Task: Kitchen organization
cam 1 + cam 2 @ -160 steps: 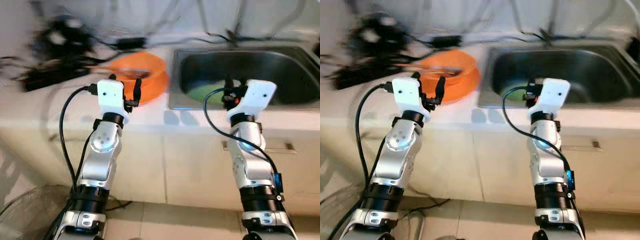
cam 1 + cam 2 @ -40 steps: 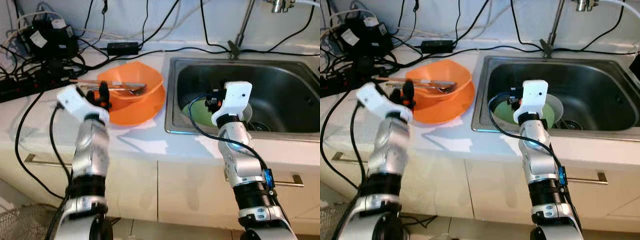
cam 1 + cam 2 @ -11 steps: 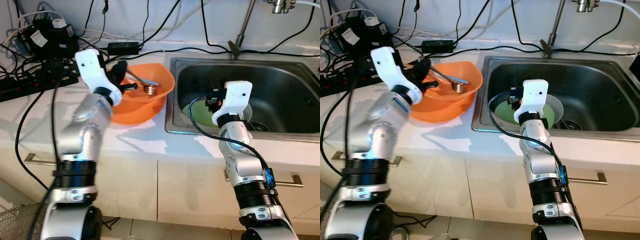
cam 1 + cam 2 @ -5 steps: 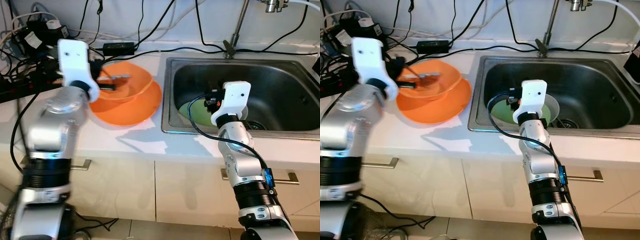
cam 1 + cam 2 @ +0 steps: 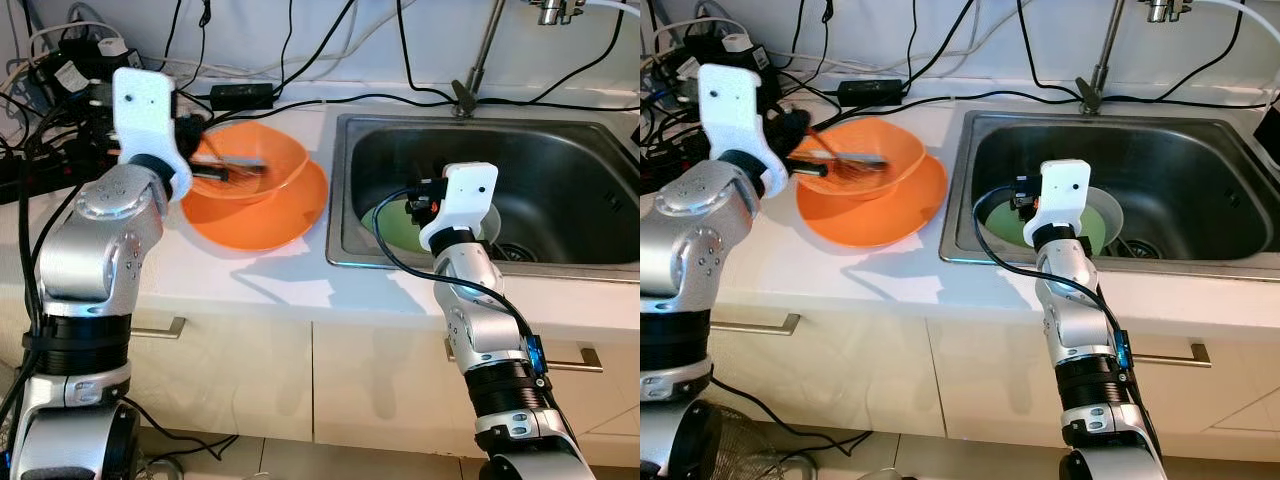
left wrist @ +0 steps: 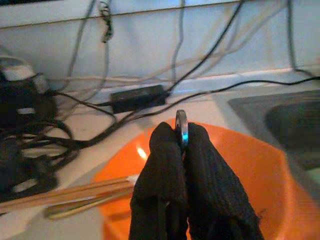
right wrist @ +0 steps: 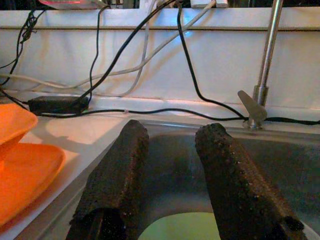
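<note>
Your left gripper (image 6: 181, 150) hovers over the orange bowl (image 5: 250, 165) on the white counter (image 5: 250, 285), fingers pinching a thin metal utensil (image 6: 181, 127). The bowl sits on an orange plate (image 5: 285, 215). Your right gripper (image 7: 172, 150) hangs spread above the sink (image 5: 560, 150), a green plate (image 5: 1095, 225) below it. Black cables (image 5: 70, 80) crowd the wall behind.
</note>
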Motion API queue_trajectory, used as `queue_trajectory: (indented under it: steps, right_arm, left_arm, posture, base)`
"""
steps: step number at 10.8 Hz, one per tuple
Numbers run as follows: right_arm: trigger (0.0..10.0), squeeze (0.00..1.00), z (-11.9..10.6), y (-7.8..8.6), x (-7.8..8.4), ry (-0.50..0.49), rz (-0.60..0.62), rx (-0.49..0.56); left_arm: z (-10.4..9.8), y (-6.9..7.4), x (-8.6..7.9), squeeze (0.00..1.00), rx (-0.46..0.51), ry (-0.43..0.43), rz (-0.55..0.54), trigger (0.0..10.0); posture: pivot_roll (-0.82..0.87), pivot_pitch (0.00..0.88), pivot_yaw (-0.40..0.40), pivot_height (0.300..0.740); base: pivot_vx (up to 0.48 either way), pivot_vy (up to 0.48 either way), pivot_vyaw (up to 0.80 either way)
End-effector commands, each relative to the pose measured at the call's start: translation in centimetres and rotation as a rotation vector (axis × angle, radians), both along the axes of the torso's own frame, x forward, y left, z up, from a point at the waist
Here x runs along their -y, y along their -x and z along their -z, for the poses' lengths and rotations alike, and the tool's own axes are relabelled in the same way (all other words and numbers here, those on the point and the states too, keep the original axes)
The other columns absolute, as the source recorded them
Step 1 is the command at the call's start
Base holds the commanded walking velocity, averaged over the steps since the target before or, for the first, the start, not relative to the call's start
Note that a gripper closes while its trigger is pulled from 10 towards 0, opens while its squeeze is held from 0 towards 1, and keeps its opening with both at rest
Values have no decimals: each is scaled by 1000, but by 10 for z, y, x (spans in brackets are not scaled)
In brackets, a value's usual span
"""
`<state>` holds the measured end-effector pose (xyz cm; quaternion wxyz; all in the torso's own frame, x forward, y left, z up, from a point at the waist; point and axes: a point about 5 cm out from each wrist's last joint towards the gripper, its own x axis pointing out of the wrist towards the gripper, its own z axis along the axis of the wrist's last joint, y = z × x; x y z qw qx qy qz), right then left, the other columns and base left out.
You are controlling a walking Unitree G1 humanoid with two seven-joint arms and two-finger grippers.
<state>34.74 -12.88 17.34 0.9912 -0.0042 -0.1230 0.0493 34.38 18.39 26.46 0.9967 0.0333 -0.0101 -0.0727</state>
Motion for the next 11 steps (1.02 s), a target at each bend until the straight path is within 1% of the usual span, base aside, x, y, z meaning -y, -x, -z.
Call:
queue_trajectory:
  steps: [1, 2, 4, 6, 7, 9, 10, 11]
  right_arm:
    - [10000, 0, -5, -3, -2, -2, -7, 8]
    - [10000, 0, -5, -4, -3, -2, -10, 7]
    - [10000, 0, -5, -4, -4, -2, -15, 5]
    - [10000, 0, -4, -3, -4, -3, -17, 3]
    - [10000, 0, -4, -4, -5, -4, -17, 3]
    - [10000, 0, -4, -4, -5, -6, -18, 3]
    - [10000, 0, -4, -4, -6, -7, -18, 4]
    - [10000, 0, -3, -4, -6, -9, -18, 4]
  left_arm:
    - [-12, 2, 5, 0, 20, 20, 52, 10000]
    - [-13, 2, 6, 0, 10, 24, 79, 10000]
    - [-22, 5, 4, 0, 40, 62, 96, 10000]
    - [-42, 10, 0, 0, 135, 72, 81, 10000]
    - [-52, 11, -4, 0, 194, 91, 54, 10000]
    - [-57, 11, -5, 0, 228, 107, 46, 10000]
    - [-61, 10, -6, 0, 261, 140, 40, 10000]
    - [-67, 11, -7, 0, 334, 218, 60, 10000]
  posture:
    - [82, 0, 43, 740]
    - [85, 0, 42, 740]
    - [86, 0, 42, 740]
    - [88, 0, 42, 740]
    - [89, 0, 43, 740]
    - [88, 0, 45, 740]
    - [87, 0, 48, 740]
    - [90, 0, 51, 740]
  base:
    - [0, 0, 0]
    - [0, 0, 0]
    - [0, 0, 0]
    - [0, 0, 0]
    - [0, 0, 0]
    - [0, 0, 0]
    - [0, 0, 0]
    - [0, 0, 0]
